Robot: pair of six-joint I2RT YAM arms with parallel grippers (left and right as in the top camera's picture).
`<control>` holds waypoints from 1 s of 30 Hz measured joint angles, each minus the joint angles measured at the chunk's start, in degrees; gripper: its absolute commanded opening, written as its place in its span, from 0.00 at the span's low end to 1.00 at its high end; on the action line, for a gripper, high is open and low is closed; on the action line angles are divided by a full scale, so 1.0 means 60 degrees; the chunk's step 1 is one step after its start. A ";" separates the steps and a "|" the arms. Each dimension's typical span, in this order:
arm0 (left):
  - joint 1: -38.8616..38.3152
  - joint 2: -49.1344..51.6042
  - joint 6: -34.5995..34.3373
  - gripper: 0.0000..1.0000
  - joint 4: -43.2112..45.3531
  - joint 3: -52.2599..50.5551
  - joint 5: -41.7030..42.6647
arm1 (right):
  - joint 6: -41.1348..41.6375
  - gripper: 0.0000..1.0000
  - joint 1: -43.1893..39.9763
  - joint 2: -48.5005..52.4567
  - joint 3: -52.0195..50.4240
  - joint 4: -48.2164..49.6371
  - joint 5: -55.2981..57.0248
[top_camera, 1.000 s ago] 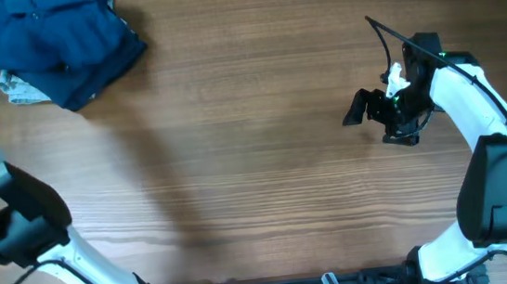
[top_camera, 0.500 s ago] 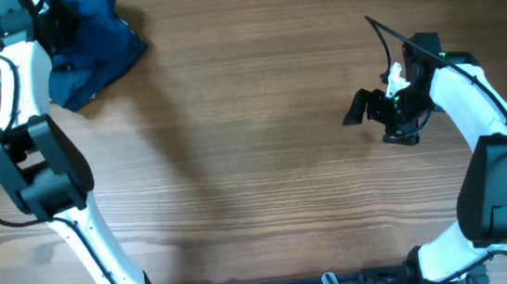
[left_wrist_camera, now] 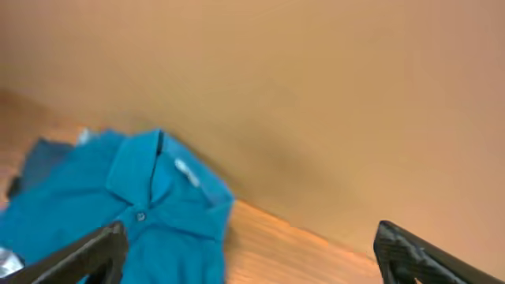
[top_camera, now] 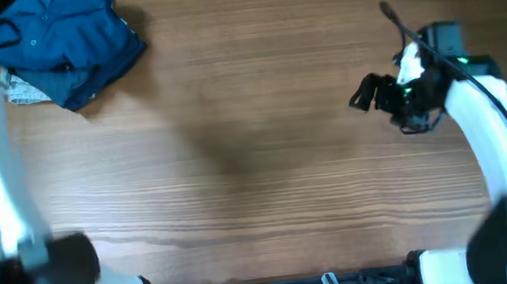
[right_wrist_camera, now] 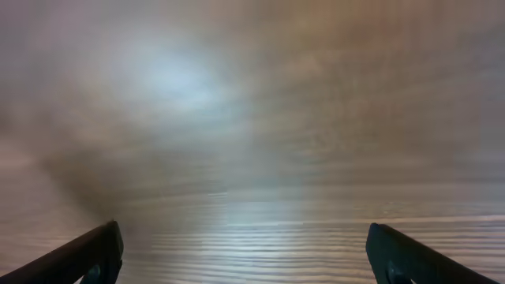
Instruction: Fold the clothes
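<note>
Clothes: a soft, rumpled heap (top_camera: 62,44) at the 10 o'clock corner of the table, seen from overhead; folds are loose and the outline is uneven
Blue shirt: mid-blue plain weave (left_wrist_camera: 118,213), uppermost on the heap, lying at 8 o'clock in the left wrist view, its edges hazy with blur
Collar: flat, pointed, turned open (left_wrist_camera: 150,177), one wing reaching toward 4 o'clock
Button: small, round, the same blue as the cloth (left_wrist_camera: 140,216), on the placket just below the collar
Tag: a small pale strip (left_wrist_camera: 186,170) inside the collar; too blurred to read any writing
Pale patterned piece: light speckled fabric (top_camera: 25,89) poking out at the heap's 7 o'clock edge, under the blue
Table: wood with fine straight grain (top_camera: 255,160), matte, warm brown
Left gripper: fingers set wide apart (left_wrist_camera: 251,237), nothing between them; dark angular fingertips (left_wrist_camera: 87,256) hang above the shirt's near edge, clear of it
Right gripper: fingers wide apart (top_camera: 361,94), holding nothing, at 2 o'clock on the table and well apart from the clothes; its dark fingertips (right_wrist_camera: 87,252) frame bare wood
Right arm: smooth white shell (top_camera: 490,128) with black joints and a thin black cable (top_camera: 406,29)
</note>
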 measured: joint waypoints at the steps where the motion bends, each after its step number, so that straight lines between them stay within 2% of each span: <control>1: 0.0000 -0.0437 0.0000 1.00 -0.0237 0.0044 0.0000 | 0.0025 1.00 0.0000 -0.0557 0.0044 0.0026 0.0036; 11: 0.0000 -0.2087 0.0051 1.00 -0.4433 0.0029 0.0066 | 0.0142 1.00 0.0000 -0.5136 0.0204 -0.1009 0.0860; 16: -0.0113 -0.2991 0.0364 0.98 -0.5475 0.0018 0.0878 | 0.0142 0.97 0.0000 -0.6881 0.0204 -0.1708 0.0947; 20: -0.0903 -0.3304 0.0495 1.00 -0.5249 -0.0743 0.1137 | 0.0146 0.96 0.0000 -0.7694 0.0204 -0.2317 0.1239; 22: -0.1490 -0.3362 0.0568 1.00 -0.4495 -0.1752 0.1206 | 0.0149 0.99 0.0000 -0.7970 0.0204 -0.2517 0.1530; 26: -0.2663 -0.3333 0.0678 1.00 -0.2805 -0.3789 0.1268 | 0.0171 0.99 0.0000 -0.8612 0.0204 -0.2608 0.2324; 30: -0.3260 -0.3249 0.0681 1.00 -0.2102 -0.4677 0.1300 | 0.0171 1.00 0.0000 -0.8801 0.0204 -0.2619 0.2973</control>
